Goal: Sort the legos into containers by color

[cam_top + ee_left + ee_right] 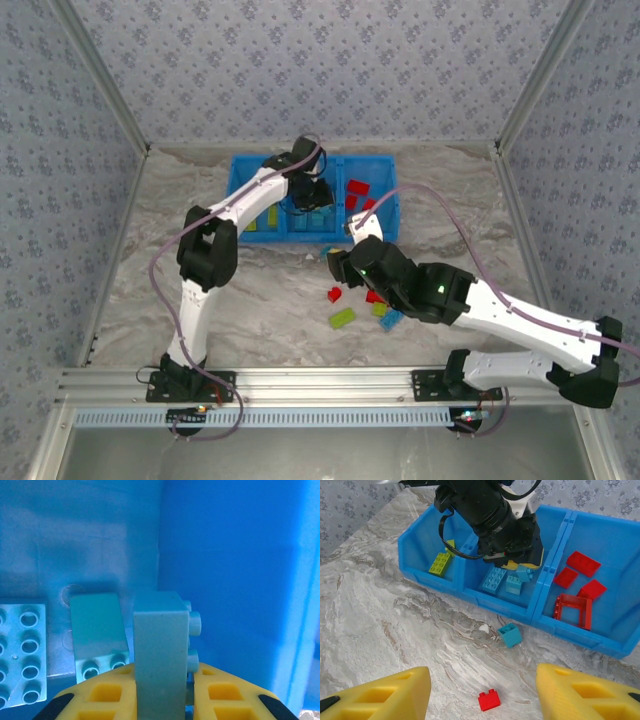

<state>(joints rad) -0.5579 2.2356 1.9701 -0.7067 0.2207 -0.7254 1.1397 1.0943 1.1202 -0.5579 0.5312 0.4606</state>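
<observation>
The containers are three compartments of one blue bin point(238, 170) point(410, 555). My left gripper point(312, 196) point(162, 674) point(521, 565) hangs in the middle compartment, shut on a light blue lego point(160, 645) held upright beside the divider wall point(235, 580). Two more light blue legos point(97, 630) point(20, 652) lie on the floor below it. Yellow-green legos point(440, 563) lie in the left compartment, and red ones point(584, 563) with a red frame point(574, 611) in the right. My right gripper point(338, 268) point(482, 682) hovers open over a small red lego point(489, 699) on the table.
A teal lego point(510, 634) lies on the table just in front of the bin. Nearer the arms lie loose legos: red point(334, 294), yellow-green point(343, 318) and light blue point(391, 320). Patterned walls close in the marbled table point(270, 300) on three sides.
</observation>
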